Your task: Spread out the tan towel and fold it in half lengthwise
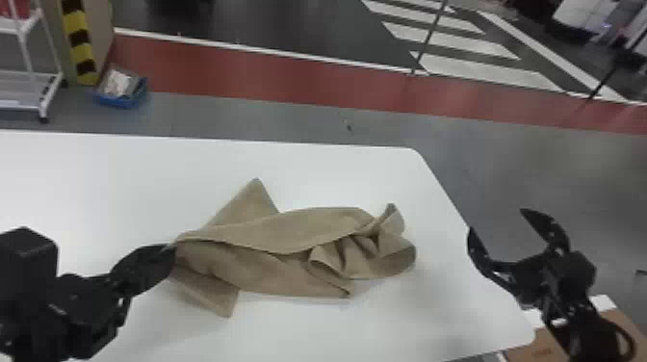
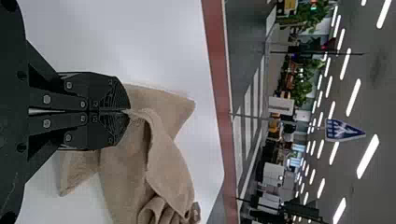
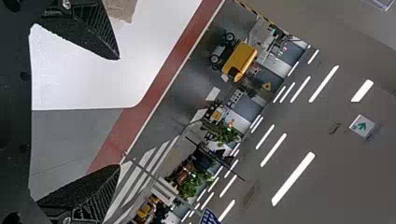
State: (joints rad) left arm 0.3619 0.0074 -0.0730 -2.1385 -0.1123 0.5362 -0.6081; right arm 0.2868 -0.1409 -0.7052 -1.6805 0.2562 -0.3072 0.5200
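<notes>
The tan towel [image 1: 289,231] lies crumpled on the white table, with a pointed corner toward the far side, another toward the near side and bunched folds at its right end. My left gripper [image 1: 168,252] is shut on the towel's left end. In the left wrist view, the closed left gripper [image 2: 127,112] pinches the towel [image 2: 126,172] at its fingertips. My right gripper [image 1: 496,219] stands open beyond the table's right edge, apart from the cloth. In the right wrist view, the right gripper [image 3: 119,112] has widely parted fingers, and a bit of the towel [image 3: 122,9] lies past one of them.
The white table [image 1: 120,178] has its right edge between the towel and my right gripper. A cardboard box [image 1: 544,346] is by the near right corner. On the floor beyond the table stand a blue bin [image 1: 120,98] and a white rack [image 1: 29,91].
</notes>
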